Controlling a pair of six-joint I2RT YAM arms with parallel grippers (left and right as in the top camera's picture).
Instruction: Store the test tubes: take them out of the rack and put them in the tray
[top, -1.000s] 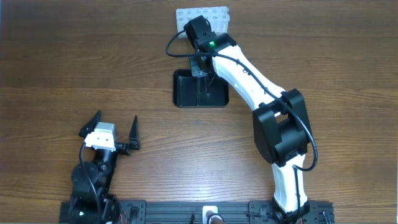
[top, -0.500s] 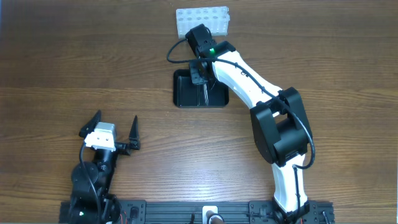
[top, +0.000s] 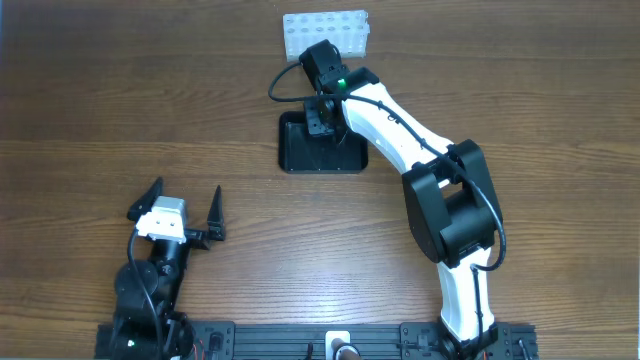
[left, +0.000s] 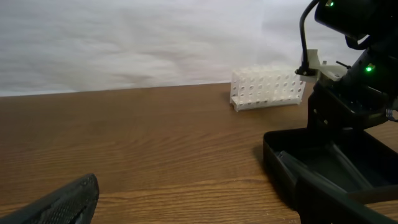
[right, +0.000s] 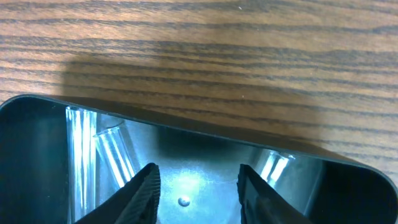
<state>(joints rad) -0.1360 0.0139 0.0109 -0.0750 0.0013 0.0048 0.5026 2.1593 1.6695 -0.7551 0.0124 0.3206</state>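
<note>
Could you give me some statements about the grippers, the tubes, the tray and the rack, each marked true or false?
1. The right gripper is over the tray. True.
2. The left gripper holds a tube. False: it is open and empty, far from the tray.
3. Tubes lie in the tray. True.
4. The rack stands inside the tray. False: it stands on the table, apart from the tray.
5. The right gripper is shut. False: it is open.

One white rack (top: 325, 32), one black tray (top: 290, 152), at least three clear test tubes (right: 79, 155) visible in tray
</note>
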